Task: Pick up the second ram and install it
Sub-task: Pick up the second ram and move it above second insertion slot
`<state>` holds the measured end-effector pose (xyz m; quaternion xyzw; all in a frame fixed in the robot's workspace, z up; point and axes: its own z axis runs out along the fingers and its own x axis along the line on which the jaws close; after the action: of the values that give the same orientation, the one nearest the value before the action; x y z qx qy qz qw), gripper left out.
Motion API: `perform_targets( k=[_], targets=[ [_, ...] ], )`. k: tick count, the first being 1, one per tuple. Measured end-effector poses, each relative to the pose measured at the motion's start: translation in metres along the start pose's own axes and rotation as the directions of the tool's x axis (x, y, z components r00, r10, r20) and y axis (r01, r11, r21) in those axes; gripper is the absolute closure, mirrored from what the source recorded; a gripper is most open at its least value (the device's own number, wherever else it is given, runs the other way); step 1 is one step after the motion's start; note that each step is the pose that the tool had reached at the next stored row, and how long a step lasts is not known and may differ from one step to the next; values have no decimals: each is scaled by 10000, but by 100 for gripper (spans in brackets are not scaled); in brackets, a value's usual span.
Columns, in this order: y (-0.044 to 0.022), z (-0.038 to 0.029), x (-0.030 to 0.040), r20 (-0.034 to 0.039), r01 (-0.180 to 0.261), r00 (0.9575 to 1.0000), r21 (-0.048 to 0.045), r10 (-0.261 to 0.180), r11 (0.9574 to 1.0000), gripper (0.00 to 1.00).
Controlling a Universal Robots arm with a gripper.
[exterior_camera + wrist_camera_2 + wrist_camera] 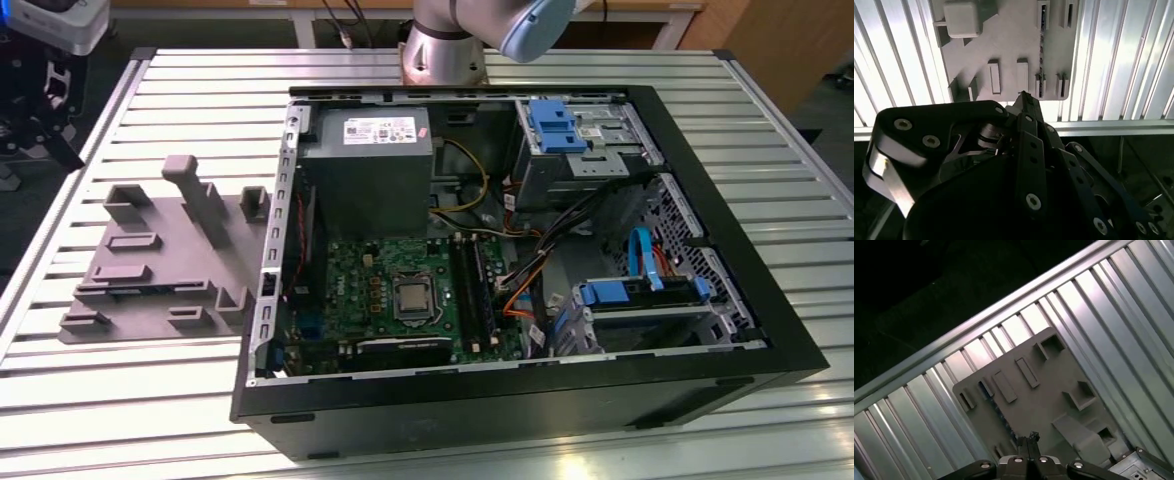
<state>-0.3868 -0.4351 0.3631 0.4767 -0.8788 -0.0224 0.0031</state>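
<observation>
First wrist view, jaws closed, above fixture (1054, 400)

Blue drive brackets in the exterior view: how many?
2. One blue bracket is on the drive bay at the case's far end; the other is on the drive cage nearer the camera, toward the exterior view's right. Others may be hidden by cables.
</observation>
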Motion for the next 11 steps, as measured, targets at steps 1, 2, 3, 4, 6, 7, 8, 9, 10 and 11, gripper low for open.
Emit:
perform_targets(
  k=[1,2,3,4,6,7,8,9,10,11],
  targets=[
    [0,3,0,-7,176,9998,-3,-176,9998,89],
    [0,5,0,-14,352,9994,-6,-352,9994,89],
    [0,7,0,-21,528,9986,-9,-528,9986,89],
    [0,9,0,-30,705,9975,-12,-705,9975,89],
    [-1,13,0,-44,1066,9943,-19,-1066,9943,89],
    [-1,15,0,-51,1242,9922,-23,-1242,9923,89],
    [-1,18,1,-58,1415,9899,-27,-1415,9899,89],
    [-1,20,0,-65,1595,9872,-31,-1595,9872,89],
    [0,22,1,-72,1768,9842,-35,-1768,9842,89],
    [-1,24,1,-79,1937,9810,-39,-1937,9811,89]
  ],
)
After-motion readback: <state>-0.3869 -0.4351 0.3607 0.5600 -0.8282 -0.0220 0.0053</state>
